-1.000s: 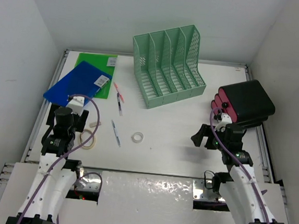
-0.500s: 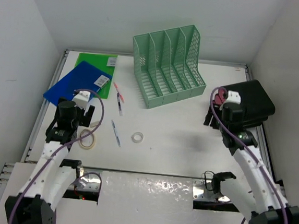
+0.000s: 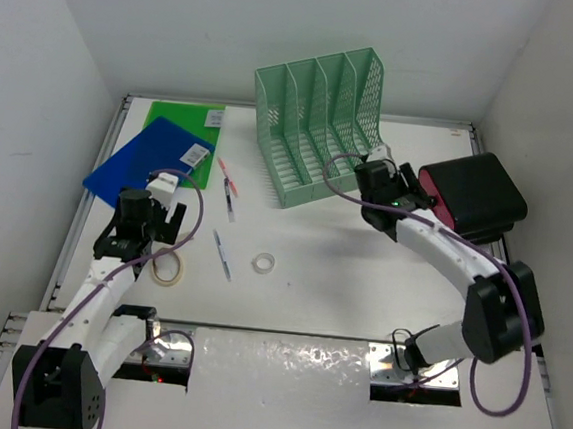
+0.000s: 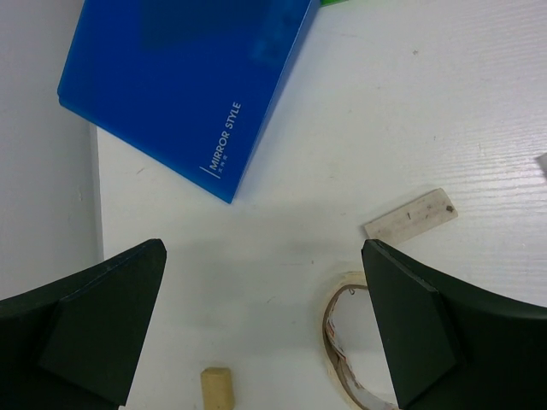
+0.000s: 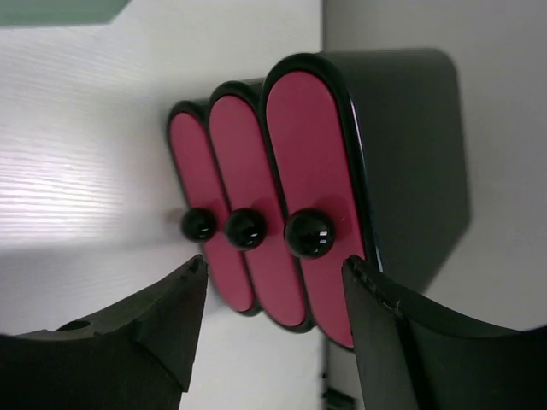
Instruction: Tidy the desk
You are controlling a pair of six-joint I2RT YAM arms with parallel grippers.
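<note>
The desk (image 3: 342,270) is a white tabletop with metal rails. My left gripper (image 3: 165,226) is open and empty, hovering just beyond a masking tape ring (image 3: 168,267) and near the blue folder (image 3: 149,160). In the left wrist view the gripper (image 4: 265,325) frames bare desk, with the tape ring (image 4: 350,342) by its right finger and the blue folder (image 4: 188,77) ahead. My right gripper (image 3: 409,190) is open and empty, facing the black drawer unit (image 3: 474,196). In the right wrist view the gripper (image 5: 273,290) points at its red drawer fronts (image 5: 308,196) with black knobs.
A mint-green mesh file rack (image 3: 319,127) stands at the back centre. A green folder (image 3: 182,123) lies under the blue one. Two pens (image 3: 230,192) (image 3: 222,254) and a small tape roll (image 3: 263,263) lie mid-desk. A small beige stub (image 4: 216,389) and a white strip (image 4: 410,213) lie near the left gripper.
My right arm has swung from the near right up and left, between the rack and the drawer unit, turning to face the drawers. My left gripper has shifted slightly right and farther out.
</note>
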